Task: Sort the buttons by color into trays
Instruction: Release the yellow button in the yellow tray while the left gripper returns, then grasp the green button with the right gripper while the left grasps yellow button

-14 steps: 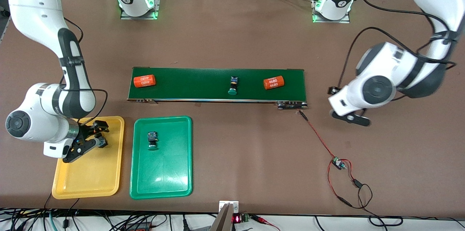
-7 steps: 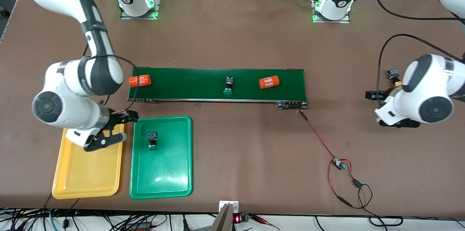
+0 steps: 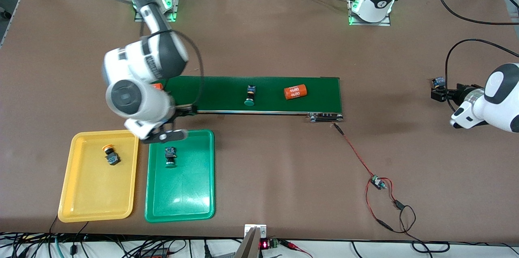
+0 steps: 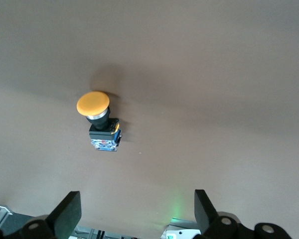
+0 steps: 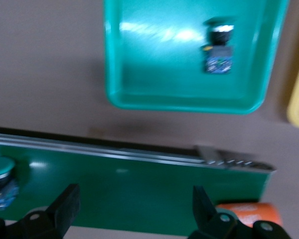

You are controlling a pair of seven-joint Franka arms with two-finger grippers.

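Observation:
A yellow button [image 3: 110, 156] lies in the yellow tray [image 3: 97, 197]. A green button [image 3: 169, 156] lies in the green tray [image 3: 182, 193]. A second green button [image 3: 250, 96] lies on the conveyor belt [image 3: 316, 95]. A second yellow button [image 3: 437, 82] lies on the bare table at the left arm's end. My left gripper [image 3: 442, 95] is open and empty beside it; the left wrist view shows that button [image 4: 100, 119] apart from the gripper [image 4: 138, 201]. My right gripper [image 5: 134, 199] is open and empty over the belt's end nearest the trays.
An orange cylinder [image 3: 295, 92] lies on the belt beside the green button. Another [image 3: 157, 86] shows half hidden under the right arm. A red wire with a small board [image 3: 377, 183] trails from the belt toward the front camera.
My right gripper has left the yellow tray, where a yellow button now lies, and has moved over the belt's end. The left arm has swung toward its end of the table. The belt's items have shifted toward the right arm's end.

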